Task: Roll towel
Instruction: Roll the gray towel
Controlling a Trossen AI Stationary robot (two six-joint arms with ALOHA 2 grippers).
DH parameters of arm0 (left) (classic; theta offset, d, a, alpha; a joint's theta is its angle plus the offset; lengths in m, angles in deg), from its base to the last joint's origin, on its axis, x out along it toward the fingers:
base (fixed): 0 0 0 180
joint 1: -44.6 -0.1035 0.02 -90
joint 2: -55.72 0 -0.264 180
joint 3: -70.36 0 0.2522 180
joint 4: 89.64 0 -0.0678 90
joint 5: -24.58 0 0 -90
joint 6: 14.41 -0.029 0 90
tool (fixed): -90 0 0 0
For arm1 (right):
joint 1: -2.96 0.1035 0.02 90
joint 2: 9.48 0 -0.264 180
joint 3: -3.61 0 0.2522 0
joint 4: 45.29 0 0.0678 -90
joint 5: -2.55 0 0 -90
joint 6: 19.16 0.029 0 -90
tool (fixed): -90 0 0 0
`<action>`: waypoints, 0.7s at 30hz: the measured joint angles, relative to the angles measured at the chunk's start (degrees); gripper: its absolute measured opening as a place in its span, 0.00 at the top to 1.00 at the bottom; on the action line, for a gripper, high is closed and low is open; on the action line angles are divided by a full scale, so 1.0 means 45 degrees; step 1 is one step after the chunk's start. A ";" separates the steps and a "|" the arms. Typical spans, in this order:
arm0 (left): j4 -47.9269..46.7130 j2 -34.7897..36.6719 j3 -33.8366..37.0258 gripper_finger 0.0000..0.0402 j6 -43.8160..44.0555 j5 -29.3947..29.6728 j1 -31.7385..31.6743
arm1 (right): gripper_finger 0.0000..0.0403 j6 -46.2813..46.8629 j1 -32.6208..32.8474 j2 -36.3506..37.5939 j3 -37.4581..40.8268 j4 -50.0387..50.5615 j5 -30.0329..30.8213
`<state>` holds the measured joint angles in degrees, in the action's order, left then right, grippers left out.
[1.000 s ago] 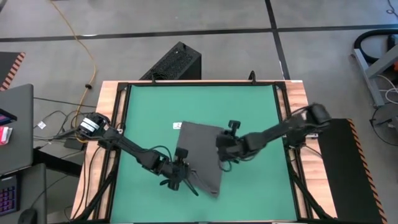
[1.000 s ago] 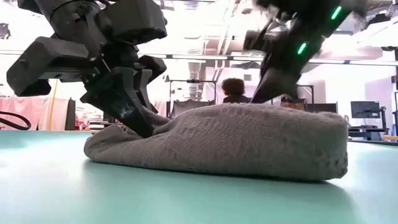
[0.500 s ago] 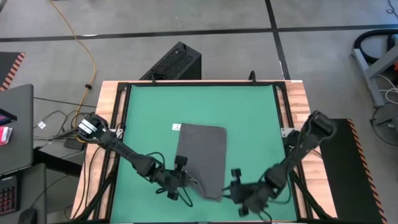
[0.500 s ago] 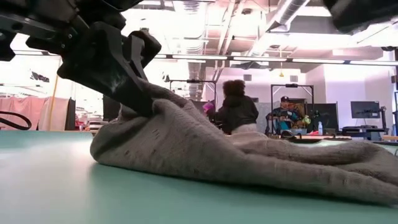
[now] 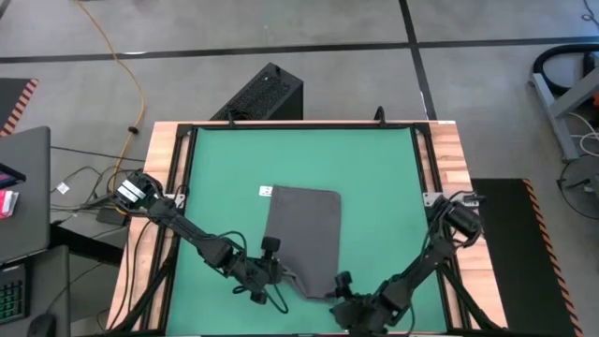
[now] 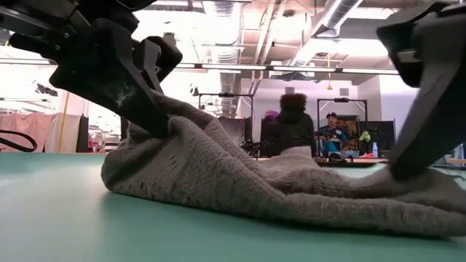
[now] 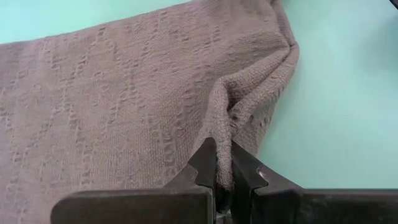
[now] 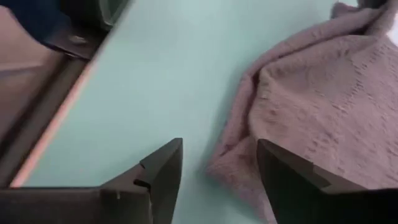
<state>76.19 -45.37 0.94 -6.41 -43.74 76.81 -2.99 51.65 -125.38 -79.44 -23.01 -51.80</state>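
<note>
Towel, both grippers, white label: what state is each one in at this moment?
towel: lying mostly flat on the green table, not rolled, near left corner pinched up.
left gripper: shut on a fold at the towel's near edge.
right gripper: open, low at the towel's near right corner, holding nothing.
white label: at the towel's far left corner, flat on the table.

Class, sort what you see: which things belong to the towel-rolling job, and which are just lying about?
Job:
- towel
- left gripper, shut on the towel's near corner
- right gripper, open at its other near corner

Lying about:
- black box beyond the table
- yellow cable on the floor
</note>
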 joint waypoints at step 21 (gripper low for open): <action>-0.0024 0.0000 0.0000 1.00 0.0501 -0.0207 0.0330 | 0.45 0.1514 0.0337 -0.0350 -0.0588 0.2148 0.1284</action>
<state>76.08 -45.37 0.94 -4.16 -44.67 78.30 3.82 53.17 -126.96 -82.09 -13.34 -46.02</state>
